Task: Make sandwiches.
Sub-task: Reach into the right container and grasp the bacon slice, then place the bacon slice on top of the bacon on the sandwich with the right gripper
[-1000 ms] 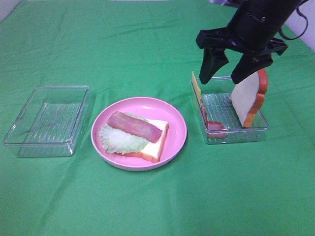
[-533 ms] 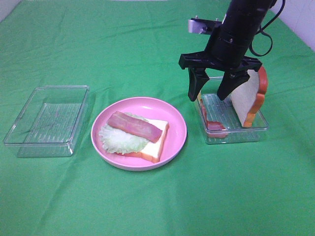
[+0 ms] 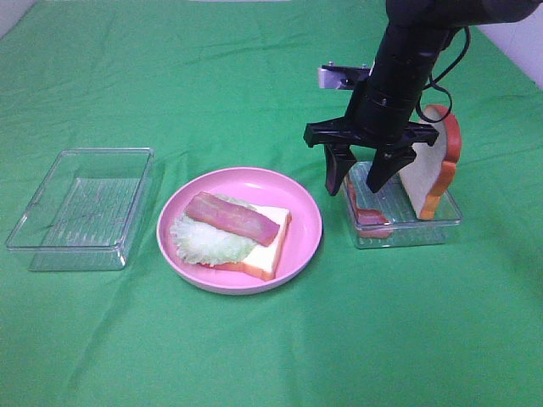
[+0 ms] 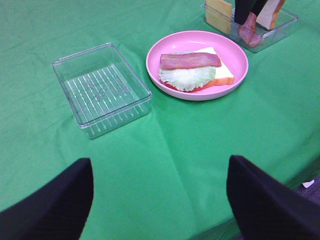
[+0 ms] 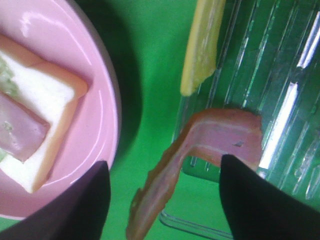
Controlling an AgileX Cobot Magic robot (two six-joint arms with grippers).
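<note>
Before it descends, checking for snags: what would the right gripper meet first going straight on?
Probably the pink-red bacon strip draped over the clear plastic container's wall, though depth is unclear.

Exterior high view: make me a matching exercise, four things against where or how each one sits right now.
Things:
1 plated bacon strip
2 spare bread slice
3 cheese square
4 right gripper

States:
A leaning upright in the right clear box
B open, over that box
C lying across the lettuce
D on edge at the box wall facing the pink plate

Pairs: 1-C, 2-A, 3-D, 4-B
</note>
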